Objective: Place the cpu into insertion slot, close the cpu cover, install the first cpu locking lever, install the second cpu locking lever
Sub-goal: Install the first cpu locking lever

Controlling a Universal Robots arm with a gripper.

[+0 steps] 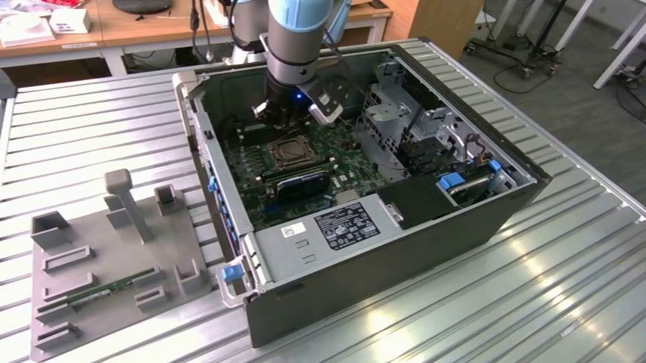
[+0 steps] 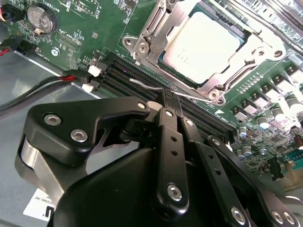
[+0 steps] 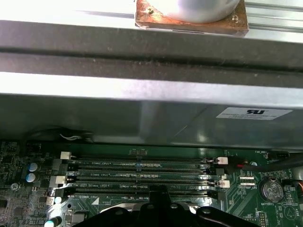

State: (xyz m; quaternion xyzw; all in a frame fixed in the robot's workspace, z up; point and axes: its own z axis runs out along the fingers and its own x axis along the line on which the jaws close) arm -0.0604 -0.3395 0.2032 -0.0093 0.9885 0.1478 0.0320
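Inside the PC case – gripper (image 2: 169, 98) over the motherboard (image 2: 80, 28). The cpu (image 2: 201, 45) sits in the insertion slot (image 2: 166, 64), w/ the cpu cover (image 2: 156, 23) down on it. Jaws pinched narrow, tips against the thin locking lever (image 2: 142, 84). First-lever step looks in hand – it calls for pressing the wire down & under its catch.

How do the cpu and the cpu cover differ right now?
The cpu is a solid, dull silver-tan plate; the cpu cover is a shinier open frame. The cpu sits inside the window, while the cpu cover rims its edges. Both are square, metal and lie flat.
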